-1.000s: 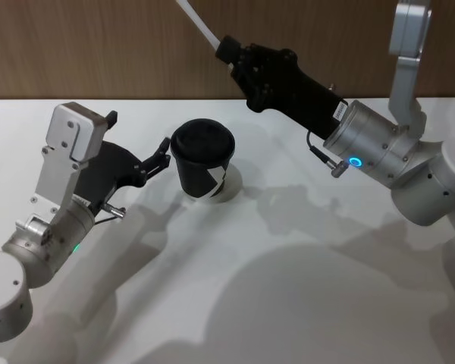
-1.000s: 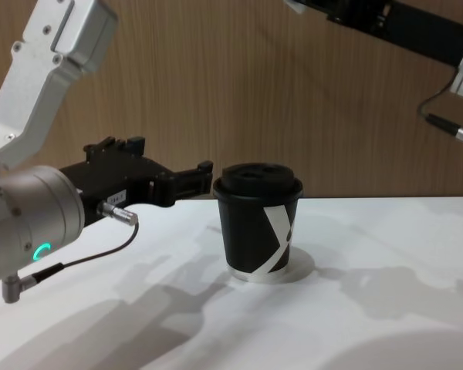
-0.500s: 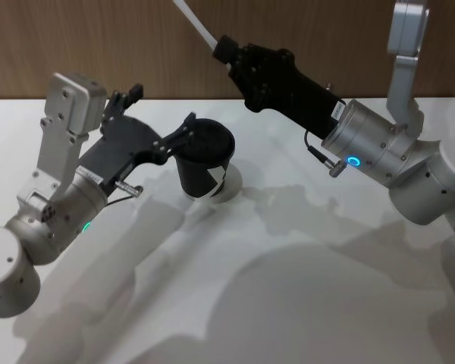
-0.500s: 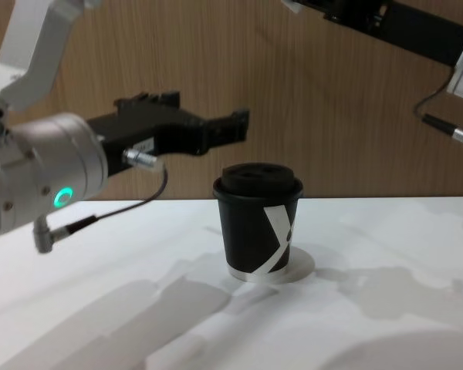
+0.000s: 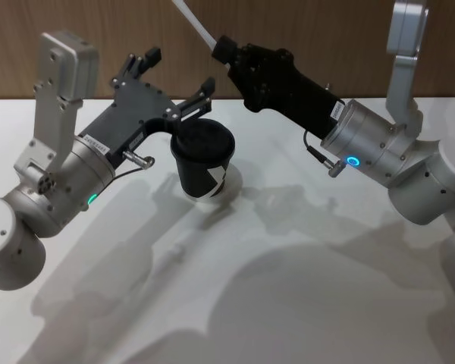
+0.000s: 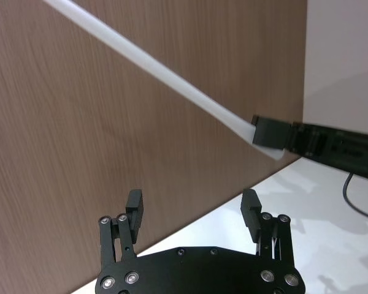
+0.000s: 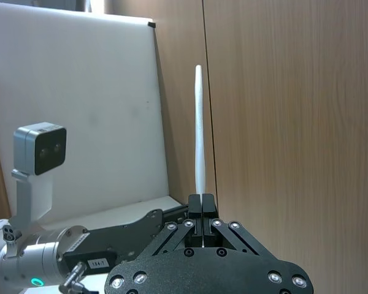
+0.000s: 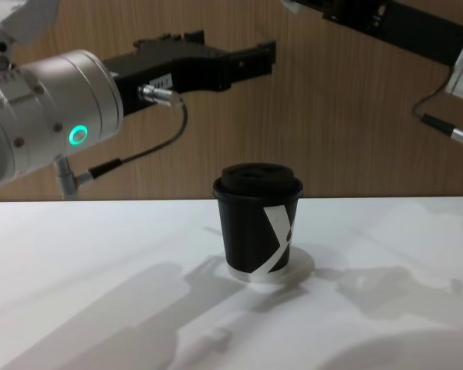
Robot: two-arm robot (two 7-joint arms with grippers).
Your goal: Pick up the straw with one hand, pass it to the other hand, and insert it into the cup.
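The left gripper (image 5: 180, 70) hangs with fingers (image 6: 134, 205) spread wide, above and slightly left of the small black lidded paper cup (image 5: 203, 159) standing on the white table (image 5: 288, 303). Farther right and higher, the right gripper (image 5: 226, 47) is clamped on the lower end of the thin white plastic straw (image 5: 193, 19). The handover seems in hand: the left fingers must straddle the straw and close.
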